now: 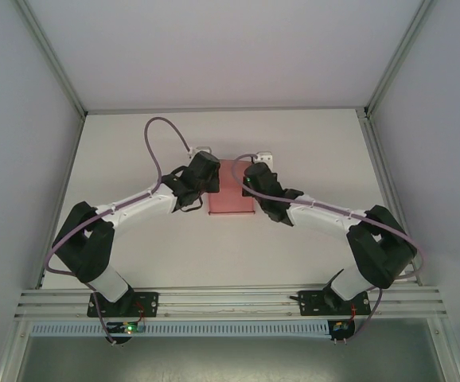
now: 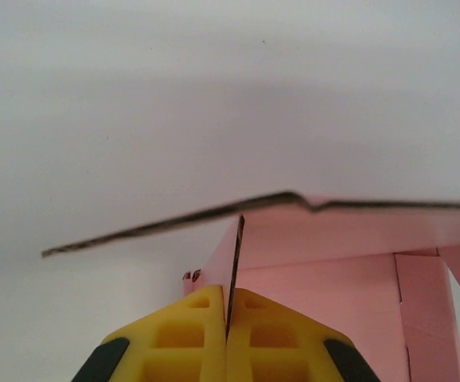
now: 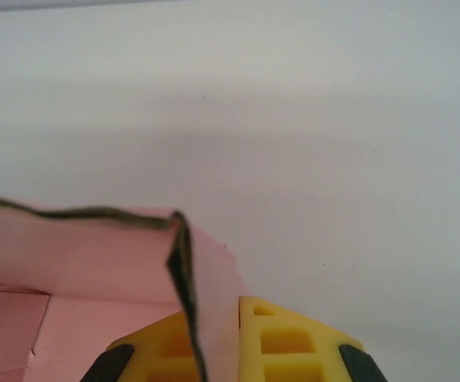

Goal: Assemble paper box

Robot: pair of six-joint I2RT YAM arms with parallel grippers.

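The pink paper box (image 1: 231,191) lies on the white table, partly folded, between my two grippers. My left gripper (image 1: 208,163) is at its left side, and in the left wrist view the yellow fingers (image 2: 194,330) are shut on an upright pink wall (image 2: 236,255) of the paper box, edge-on between them. My right gripper (image 1: 252,169) is at its right side. In the right wrist view its yellow fingers (image 3: 282,342) are shut on the box's right wall (image 3: 214,302), whose dark edge (image 3: 184,278) bends at the corner.
The white table (image 1: 214,255) spreads around the box, with side walls left and right. Purple cables (image 1: 157,135) loop above both arms. An aluminium rail (image 1: 230,301) runs along the near edge by the arm bases.
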